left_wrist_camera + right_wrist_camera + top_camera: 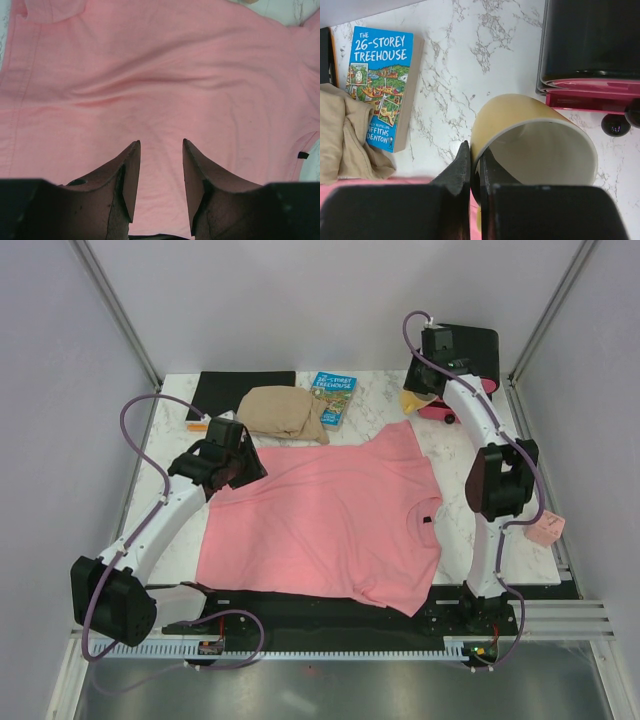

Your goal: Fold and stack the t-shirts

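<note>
Where the left gripper [161, 144] hovers over pink fabric, its jaws stand apart and empty, apparently ready to pinch. Centre: the t-shirt [330, 525] lies spread flat and unfolded, which suits folding. Right: the right gripper [474, 150], jaws closed, sits at a yellow cup [535, 145], possibly nipping its rim.

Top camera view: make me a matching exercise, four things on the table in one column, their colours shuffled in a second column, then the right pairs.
Things:
1. t-shirt
2. book
3. bundled cloth
4. cup

Colours:
A. blue
B. yellow
C. pink
D. tan

Pairs: 1-C, 2-A, 3-D, 4-B
</note>
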